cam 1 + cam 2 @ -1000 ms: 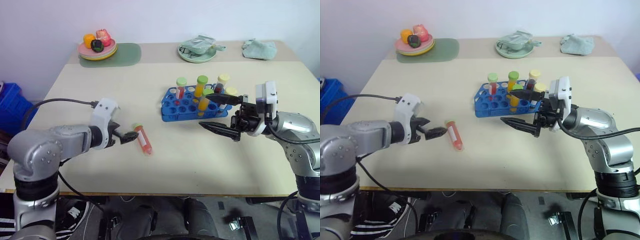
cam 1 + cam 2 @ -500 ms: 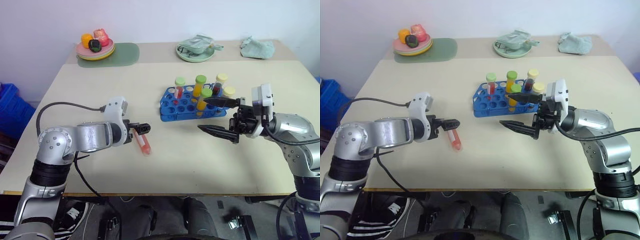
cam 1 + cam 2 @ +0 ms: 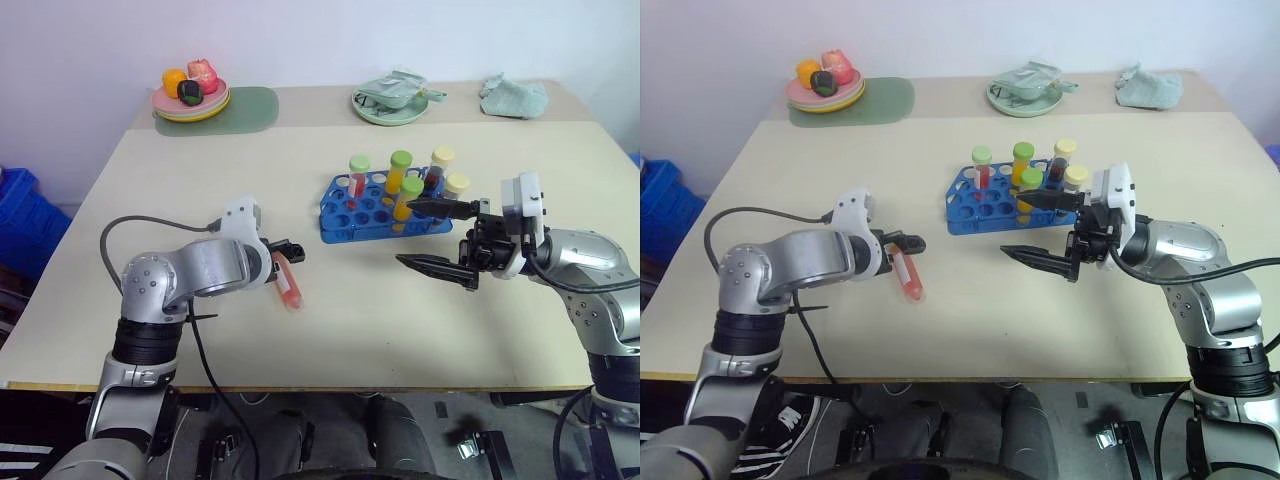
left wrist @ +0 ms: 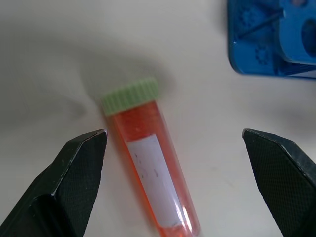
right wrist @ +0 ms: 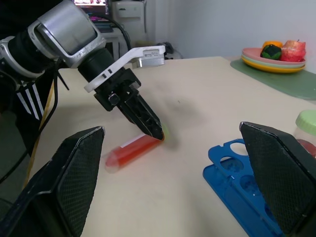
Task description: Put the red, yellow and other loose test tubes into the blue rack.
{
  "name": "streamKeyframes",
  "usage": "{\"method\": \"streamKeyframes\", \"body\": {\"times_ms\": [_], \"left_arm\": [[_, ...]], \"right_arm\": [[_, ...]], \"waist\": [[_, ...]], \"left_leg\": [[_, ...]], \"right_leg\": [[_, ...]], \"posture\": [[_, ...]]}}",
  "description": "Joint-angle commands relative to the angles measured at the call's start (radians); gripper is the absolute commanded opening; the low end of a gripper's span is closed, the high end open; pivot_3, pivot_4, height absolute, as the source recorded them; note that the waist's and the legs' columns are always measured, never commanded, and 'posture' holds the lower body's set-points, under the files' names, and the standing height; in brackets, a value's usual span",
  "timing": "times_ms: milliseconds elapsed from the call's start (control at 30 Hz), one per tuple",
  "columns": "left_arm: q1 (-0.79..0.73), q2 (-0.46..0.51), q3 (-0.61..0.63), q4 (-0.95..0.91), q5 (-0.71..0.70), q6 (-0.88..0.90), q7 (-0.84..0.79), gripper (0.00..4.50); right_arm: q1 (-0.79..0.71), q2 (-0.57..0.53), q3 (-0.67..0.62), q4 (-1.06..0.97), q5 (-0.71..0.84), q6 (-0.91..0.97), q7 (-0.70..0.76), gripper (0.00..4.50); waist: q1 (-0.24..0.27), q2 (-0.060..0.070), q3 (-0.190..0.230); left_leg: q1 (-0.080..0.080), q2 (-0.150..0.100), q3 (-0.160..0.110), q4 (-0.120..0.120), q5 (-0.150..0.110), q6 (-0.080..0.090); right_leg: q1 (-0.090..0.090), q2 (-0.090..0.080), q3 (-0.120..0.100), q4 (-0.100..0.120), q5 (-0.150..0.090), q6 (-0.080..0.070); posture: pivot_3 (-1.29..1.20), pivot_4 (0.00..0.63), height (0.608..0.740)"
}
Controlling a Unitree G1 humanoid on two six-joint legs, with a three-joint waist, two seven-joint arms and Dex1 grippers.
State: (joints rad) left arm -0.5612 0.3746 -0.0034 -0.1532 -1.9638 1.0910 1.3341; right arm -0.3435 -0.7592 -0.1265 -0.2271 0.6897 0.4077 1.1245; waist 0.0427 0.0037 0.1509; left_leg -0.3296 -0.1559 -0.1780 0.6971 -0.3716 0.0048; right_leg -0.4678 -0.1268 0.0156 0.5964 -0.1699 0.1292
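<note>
Straddling the red test tube (image 4: 150,173) lying on the table (image 3: 380,320), the released left tool (image 4: 182,163) should descend, clench mid-body, avoiding its green cap (image 4: 130,95).

A red tube (image 3: 906,276) lies on the table (image 3: 970,320) under the open left gripper (image 3: 908,243), with the open right gripper (image 3: 1032,228) beside the blue rack (image 3: 985,206).
</note>
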Motion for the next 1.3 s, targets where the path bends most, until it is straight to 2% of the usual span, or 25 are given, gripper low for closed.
{"method": "streamKeyframes", "body": {"times_ms": [33, 233, 400, 767, 867, 933, 967, 1300], "left_arm": [[0.002, -0.024, 0.040, -0.015, -0.008, 0.008, 0.047, 4.50], [0.009, -0.045, 0.057, 0.016, -0.008, 0.032, 0.072, 4.50], [0.010, -0.080, 0.062, 0.041, -0.008, 0.028, 0.112, 4.50], [-0.081, -0.087, 0.060, 0.174, -0.008, 0.079, 0.110, 4.50], [-0.089, -0.101, 0.067, 0.189, -0.008, 0.075, 0.119, 3.60], [-0.095, -0.094, 0.065, 0.198, -0.008, 0.086, 0.112, 2.51], [-0.096, -0.095, 0.065, 0.202, -0.008, 0.090, 0.111, 2.17], [-0.095, -0.094, 0.073, 0.205, -0.008, 0.092, 0.123, 2.17]], "right_arm": [[0.021, -0.025, -0.037, -0.004, 0.016, 0.006, 0.032, 4.49], [0.068, -0.140, -0.057, 0.040, 0.008, -0.003, 0.188, 4.49], [0.054, -0.142, -0.055, 0.052, 0.001, -0.002, 0.202, 4.49], [0.077, -0.135, -0.060, 0.049, -0.019, -0.009, 0.213, 4.49], [0.087, -0.133, -0.062, 0.044, -0.022, -0.015, 0.207, 4.50], [0.093, -0.134, -0.063, 0.041, -0.023, -0.017, 0.205, 4.50], [0.094, -0.135, -0.063, 0.040, -0.023, -0.017, 0.203, 4.50], [0.097, -0.131, -0.060, 0.047, -0.037, -0.029, 0.200, 4.50]], "waist": [[0.003, 0.000, 0.000], [0.007, 0.000, 0.000], [0.013, 0.000, 0.000], [0.025, 0.000, 0.000], [0.026, 0.000, 0.000], [0.026, 0.000, 0.000], [0.025, -0.001, 0.000], [0.025, -0.001, 0.000]], "left_leg": [[0.000, 0.000, 0.000, 0.000, 0.000, 0.000], [0.001, 0.000, 0.002, 0.000, 0.000, 0.000], [0.005, 0.002, 0.005, -0.002, 0.000, 0.000], [0.007, 0.003, 0.007, -0.002, 0.000, 0.000], [0.007, 0.003, 0.007, -0.002, 0.000, 0.000], [0.007, 0.003, 0.007, -0.002, 0.000, 0.000], [0.007, 0.003, 0.007, -0.002, 0.000, 0.000], [0.007, 0.003, 0.007, -0.002, 0.000, -0.001]], "right_leg": [[0.000, 0.000, 0.000, 0.000, 0.000, 0.000], [0.000, 0.000, 0.002, 0.000, 0.000, 0.000], [0.002, 0.002, 0.005, 0.000, 0.000, 0.000], [0.002, 0.003, 0.007, 0.000, 0.001, 0.000], [0.003, 0.003, 0.007, 0.000, 0.001, 0.000], [0.003, 0.003, 0.007, 0.000, 0.001, 0.001], [0.002, 0.003, 0.007, 0.000, 0.001, 0.001], [0.002, 0.003, 0.007, 0.000, 0.001, 0.001]], "posture": [[0.00, 0.150, 0.740], [0.00, 0.150, 0.740], [0.00, 0.150, 0.740], [0.00, 0.150, 0.740], [0.00, 0.150, 0.740], [0.00, 0.150, 0.740], [0.00, 0.150, 0.740], [0.00, 0.150, 0.740]]}}
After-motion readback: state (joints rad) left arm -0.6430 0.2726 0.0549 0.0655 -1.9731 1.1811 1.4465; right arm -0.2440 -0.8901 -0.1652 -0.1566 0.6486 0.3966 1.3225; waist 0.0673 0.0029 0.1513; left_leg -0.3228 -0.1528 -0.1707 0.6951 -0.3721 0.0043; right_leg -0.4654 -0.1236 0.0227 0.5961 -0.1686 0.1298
